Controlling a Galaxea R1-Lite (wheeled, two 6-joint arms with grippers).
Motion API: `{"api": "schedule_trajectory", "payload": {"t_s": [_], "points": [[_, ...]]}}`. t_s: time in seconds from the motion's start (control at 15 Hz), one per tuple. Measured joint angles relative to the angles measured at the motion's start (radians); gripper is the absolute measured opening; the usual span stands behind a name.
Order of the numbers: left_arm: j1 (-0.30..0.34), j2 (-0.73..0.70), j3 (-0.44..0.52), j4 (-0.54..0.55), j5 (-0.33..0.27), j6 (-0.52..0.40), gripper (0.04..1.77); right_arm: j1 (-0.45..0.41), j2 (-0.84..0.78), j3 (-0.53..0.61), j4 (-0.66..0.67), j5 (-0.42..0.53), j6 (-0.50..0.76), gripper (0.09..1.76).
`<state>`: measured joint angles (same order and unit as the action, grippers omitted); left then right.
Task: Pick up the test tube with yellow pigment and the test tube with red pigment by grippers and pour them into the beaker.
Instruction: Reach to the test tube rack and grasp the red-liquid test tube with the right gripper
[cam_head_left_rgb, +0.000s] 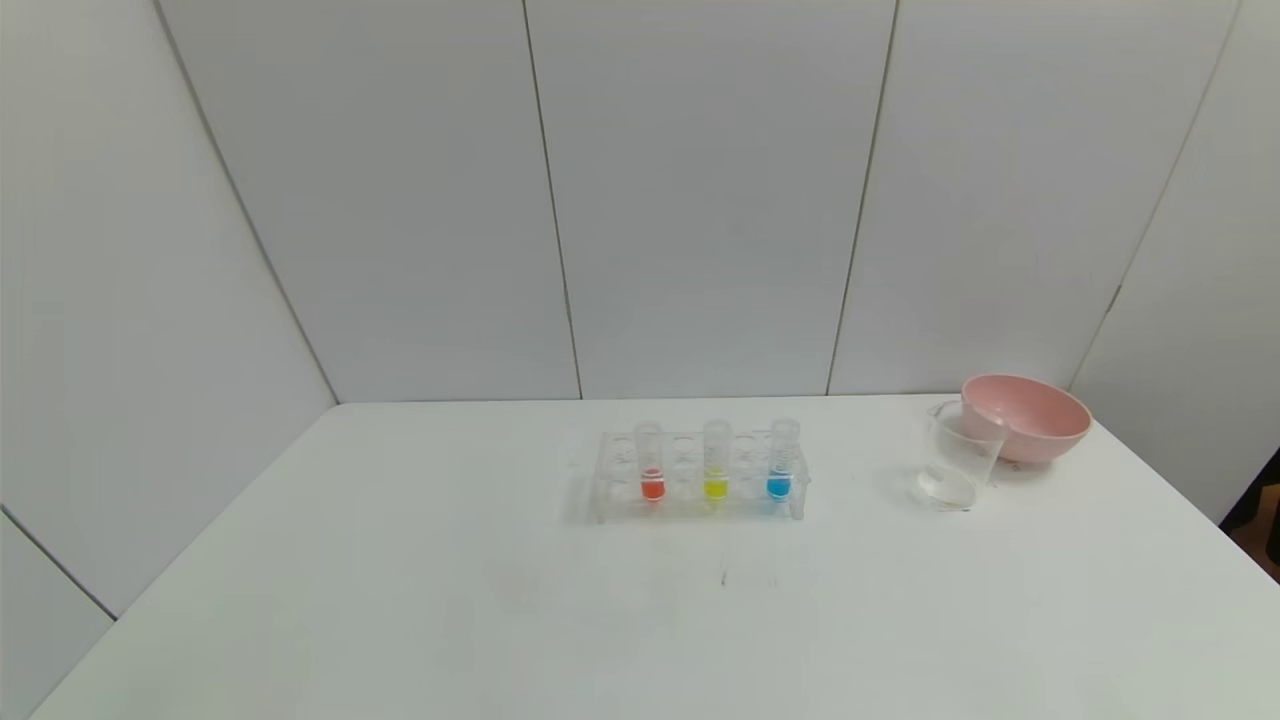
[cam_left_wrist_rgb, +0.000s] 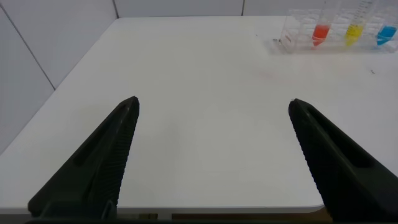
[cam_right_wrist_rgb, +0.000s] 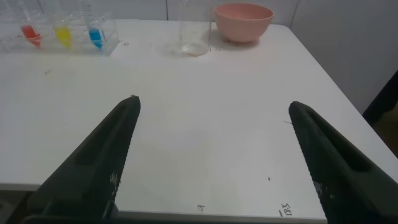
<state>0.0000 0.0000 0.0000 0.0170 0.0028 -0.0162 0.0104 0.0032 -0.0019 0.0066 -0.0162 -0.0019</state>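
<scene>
A clear rack stands mid-table and holds three tubes upright. The test tube with red pigment is leftmost, the test tube with yellow pigment is in the middle. The clear beaker stands to the right, in front of a pink bowl. Neither arm shows in the head view. My left gripper is open over the table's near left part, far from the rack. My right gripper is open over the near right part, with the beaker and tubes well ahead. Nothing lies between either pair of fingers.
A tube with blue liquid fills the rack's right end. The pink bowl sits at the back right, touching or just behind the beaker. White wall panels close off the back and sides. The table's front edge lies just under both grippers.
</scene>
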Motion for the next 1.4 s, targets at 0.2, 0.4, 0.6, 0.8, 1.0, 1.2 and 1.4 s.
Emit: {"api": "schedule_trajectory", "payload": {"t_s": [0.2, 0.4, 0.6, 0.8, 1.0, 1.2, 1.4], "points": [[0.0, 0.0, 0.0, 0.0, 0.0, 0.0, 1.72, -0.001, 0.001, -0.019, 0.021, -0.003, -0.001, 1.71], [0.0, 0.0, 0.0, 0.0, 0.0, 0.0, 1.72, -0.001, 0.008, -0.097, 0.077, -0.002, -0.001, 1.71], [0.0, 0.0, 0.0, 0.0, 0.0, 0.0, 1.72, 0.0, 0.043, -0.169, 0.083, 0.003, -0.001, 1.71], [0.0, 0.0, 0.0, 0.0, 0.0, 0.0, 1.72, 0.002, 0.125, -0.222, 0.023, 0.023, 0.001, 1.71], [0.0, 0.0, 0.0, 0.0, 0.0, 0.0, 1.72, -0.001, 0.254, -0.236, -0.12, 0.029, 0.001, 1.71], [0.0, 0.0, 0.0, 0.0, 0.0, 0.0, 1.72, -0.001, 0.413, -0.251, -0.239, 0.03, 0.002, 1.71], [0.0, 0.0, 0.0, 0.0, 0.0, 0.0, 1.72, 0.009, 0.562, -0.292, -0.284, 0.03, -0.004, 1.71]]}}
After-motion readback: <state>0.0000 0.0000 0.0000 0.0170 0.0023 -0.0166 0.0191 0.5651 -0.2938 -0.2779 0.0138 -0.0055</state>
